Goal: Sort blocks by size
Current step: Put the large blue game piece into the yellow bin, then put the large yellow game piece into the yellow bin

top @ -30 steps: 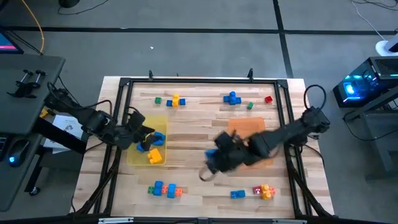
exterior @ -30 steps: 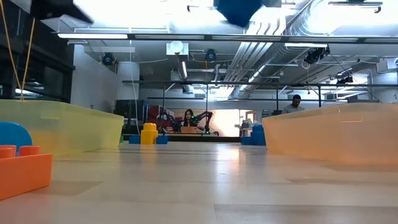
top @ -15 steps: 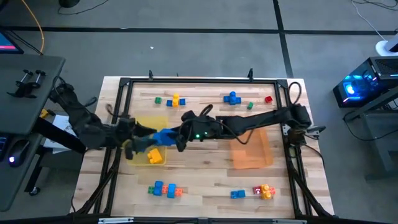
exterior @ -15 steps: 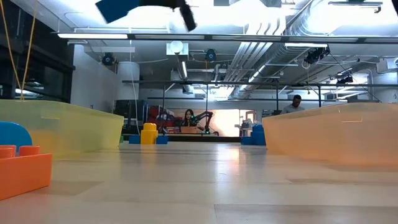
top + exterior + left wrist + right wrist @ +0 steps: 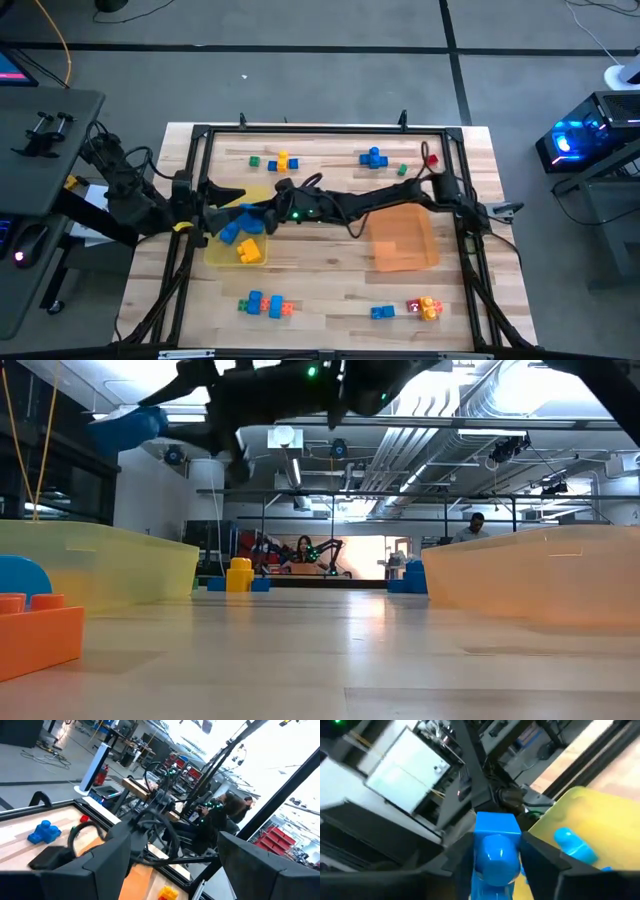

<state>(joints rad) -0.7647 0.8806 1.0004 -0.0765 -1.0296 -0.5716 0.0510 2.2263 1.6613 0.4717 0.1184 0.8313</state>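
While held, glossy blue studded brick (image 5: 496,851)

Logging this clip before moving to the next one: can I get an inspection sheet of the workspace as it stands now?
Surface: pale wooden table top inside a black metal frame.
Job's things: translucent yellow plastic tray holding blue and yellow bricks; translucent orange plastic tray; small plastic brick clusters along the far edge and near edge.
Clutter: nothing seen.
Grippers: right gripper reaches across over the yellow tray, a blue plastic brick between its fingers; left gripper hovers open at the yellow tray's outer side.
Cables: black cable loops along the right arm.
Surroundings: grey floor, desk at left, people far behind in the low view.
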